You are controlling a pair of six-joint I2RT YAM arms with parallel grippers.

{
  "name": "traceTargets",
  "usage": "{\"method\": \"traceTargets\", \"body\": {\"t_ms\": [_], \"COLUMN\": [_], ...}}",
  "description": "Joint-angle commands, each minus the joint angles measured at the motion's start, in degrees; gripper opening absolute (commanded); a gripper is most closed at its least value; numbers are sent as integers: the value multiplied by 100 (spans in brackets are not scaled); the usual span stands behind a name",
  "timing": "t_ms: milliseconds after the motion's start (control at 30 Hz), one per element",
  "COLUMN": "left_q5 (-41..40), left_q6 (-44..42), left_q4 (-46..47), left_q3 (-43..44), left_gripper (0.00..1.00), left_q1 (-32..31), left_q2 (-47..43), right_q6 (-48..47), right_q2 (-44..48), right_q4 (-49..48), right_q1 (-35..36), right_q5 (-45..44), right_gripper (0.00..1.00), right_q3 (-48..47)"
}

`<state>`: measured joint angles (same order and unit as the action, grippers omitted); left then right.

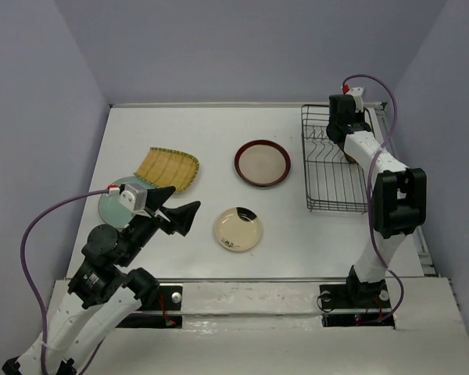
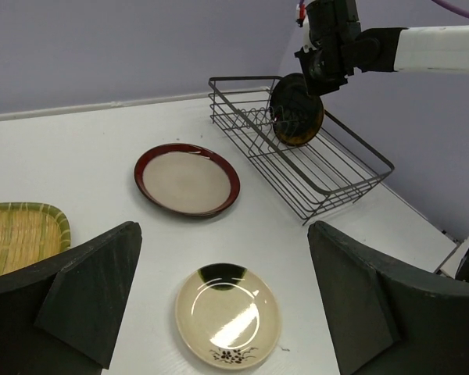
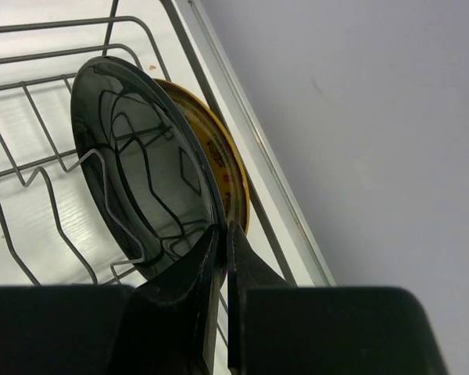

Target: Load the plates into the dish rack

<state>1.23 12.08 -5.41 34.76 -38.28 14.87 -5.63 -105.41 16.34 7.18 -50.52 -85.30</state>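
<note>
My right gripper (image 3: 223, 234) is shut on the rim of the small black plate (image 3: 141, 156) and holds it upright among the tines at the far end of the black wire dish rack (image 1: 332, 209). The small patterned yellow plate (image 3: 219, 164) stands right behind it. My left gripper (image 2: 223, 258) is open and empty, held high over the table to the left of the cream plate with a dark mark (image 2: 228, 315). The red-rimmed beige plate (image 1: 262, 162), the yellow ribbed plate (image 1: 168, 166) and the pale green plate (image 1: 112, 209), partly hidden by my left wrist, lie flat on the table.
The rack's near half (image 2: 336, 176) holds no plates. The rack stands at the table's right side, close to the right wall. Purple cables loop from both wrists.
</note>
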Motion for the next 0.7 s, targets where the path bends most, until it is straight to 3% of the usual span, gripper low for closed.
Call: {"method": "traceTargets", "body": {"t_ms": [0, 133, 367, 533, 667], "left_q5": [-27, -36, -18, -44, -44], "left_q6": [-56, -56, -56, -56, -48], "left_q4": [268, 260, 277, 268, 277], "left_q3": [215, 215, 215, 215, 215], "left_gripper": [99, 99, 99, 99, 99], "left_q1": [-39, -39, -39, -13, 14], "left_q2": [121, 130, 191, 235, 323], "right_q6": [158, 246, 343, 860, 1580], "right_q2": [-68, -112, 107, 564, 1144], "right_q4": [-166, -157, -157, 89, 353], "right_q1": [-76, -76, -76, -76, 80], "right_q5": [25, 51, -10, 323, 1359], "right_gripper": [7, 10, 37, 39, 40], "right_q3": [22, 74, 215, 321, 610]}}
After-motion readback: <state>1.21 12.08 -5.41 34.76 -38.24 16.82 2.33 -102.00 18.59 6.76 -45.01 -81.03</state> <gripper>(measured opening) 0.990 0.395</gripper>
